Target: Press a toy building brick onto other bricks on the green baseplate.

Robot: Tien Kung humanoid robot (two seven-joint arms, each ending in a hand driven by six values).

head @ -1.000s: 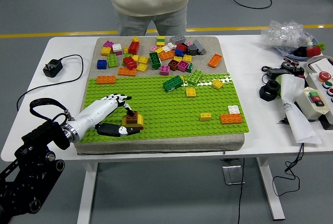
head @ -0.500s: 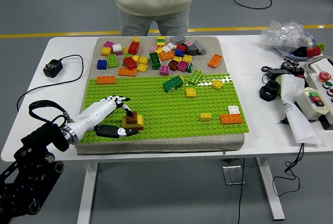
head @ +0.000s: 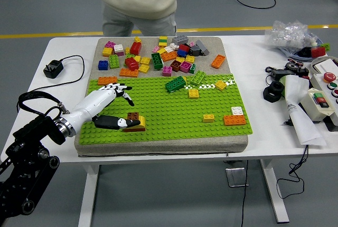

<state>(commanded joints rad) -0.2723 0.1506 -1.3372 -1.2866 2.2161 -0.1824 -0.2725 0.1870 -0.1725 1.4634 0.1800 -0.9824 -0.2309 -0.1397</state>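
Low on the green baseplate (head: 174,116), near its front-left corner, a brown brick (head: 133,116) sat on a yellow brick (head: 137,126). Any sideways nudge from the thumb beside the stack could have unseated it. Reaching in from the surface's left edge, the left hand (head: 108,110) lay low with fingers (head: 125,91) spread, gripping nothing. Loose bricks (head: 158,55) lay beyond.

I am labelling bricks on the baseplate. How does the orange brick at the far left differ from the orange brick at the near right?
The left orange brick lies at the green baseplate's far edge, alone. The right orange brick lies near the front, with a white brick right behind it; whether they touch is unclear. Both look long, flat and similar in size.
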